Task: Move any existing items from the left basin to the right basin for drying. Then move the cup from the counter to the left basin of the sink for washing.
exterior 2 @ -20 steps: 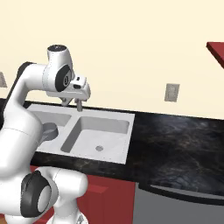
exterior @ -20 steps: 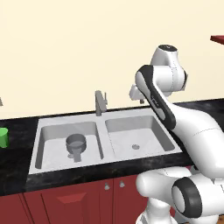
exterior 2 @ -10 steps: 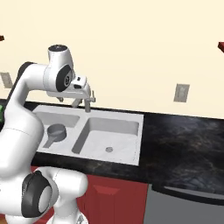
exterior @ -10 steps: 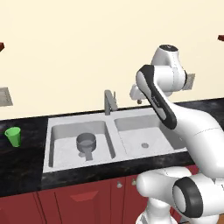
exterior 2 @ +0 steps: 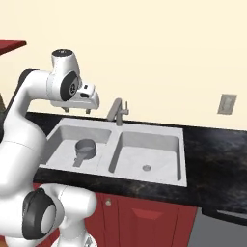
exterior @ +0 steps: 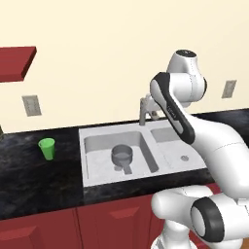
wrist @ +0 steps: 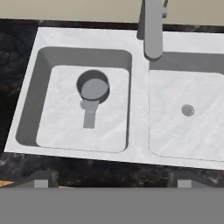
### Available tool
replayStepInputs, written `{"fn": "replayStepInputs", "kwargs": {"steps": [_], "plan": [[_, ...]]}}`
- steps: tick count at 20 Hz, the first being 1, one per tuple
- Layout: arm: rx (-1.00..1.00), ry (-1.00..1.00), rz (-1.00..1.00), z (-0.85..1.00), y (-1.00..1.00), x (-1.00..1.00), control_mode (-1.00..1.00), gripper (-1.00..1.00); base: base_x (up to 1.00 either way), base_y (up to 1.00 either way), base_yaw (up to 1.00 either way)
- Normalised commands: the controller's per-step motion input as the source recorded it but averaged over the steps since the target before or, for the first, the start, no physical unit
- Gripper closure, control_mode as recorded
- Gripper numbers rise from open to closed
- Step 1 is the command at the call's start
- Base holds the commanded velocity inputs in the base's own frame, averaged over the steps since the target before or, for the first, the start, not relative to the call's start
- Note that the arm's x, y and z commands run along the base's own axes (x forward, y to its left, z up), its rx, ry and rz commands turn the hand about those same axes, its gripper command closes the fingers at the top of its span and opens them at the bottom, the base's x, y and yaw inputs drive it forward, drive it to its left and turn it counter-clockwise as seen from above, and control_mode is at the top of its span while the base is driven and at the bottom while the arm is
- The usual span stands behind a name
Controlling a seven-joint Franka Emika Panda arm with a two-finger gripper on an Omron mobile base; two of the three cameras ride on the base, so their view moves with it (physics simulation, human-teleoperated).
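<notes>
Grey pan point(wrist: 92, 89) lying near the middle of the left basin point(wrist: 57, 127), handle toward the front wall, clear floor on all sides. Right basin point(wrist: 175, 131) bare apart from its round drain point(wrist: 187, 110). Green cup point(exterior: 47, 149) upright on the counter point(exterior: 29, 180), well left of the sink point(exterior 2: 111, 144) rim, open worktop around it. Gripper point(exterior 2: 76, 110) held high above the counter's front edge, left of the faucet point(exterior 2: 116, 111); fingers spread wide, holding nothing. Cup out of frame in hand view; pan partly masks the left drain.
</notes>
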Motion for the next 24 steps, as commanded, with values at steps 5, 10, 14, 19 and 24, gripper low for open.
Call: {"fn": "replayStepInputs", "kwargs": {"steps": [5,10,14,19,24], "plan": [[0.0,0.0,0.0,0.0,0.0,0.0,1.0,-1.0,0.06,0.46,0.0],[0.0,0.0,0.0,0.0,0.0,0.0,1.0,-1.0,0.2,0.47,0.0],[0.0,0.0,0.0,0.0,0.0,0.0,1.0,-1.0,0.33,0.26,0.0],[0.0,0.0,0.0,0.0,0.0,0.0,1.0,-1.0,0.38,0.04,0.0],[0.0,0.0,0.0,0.0,0.0,0.0,1.0,-1.0,0.52,0.0,0.0]]}}
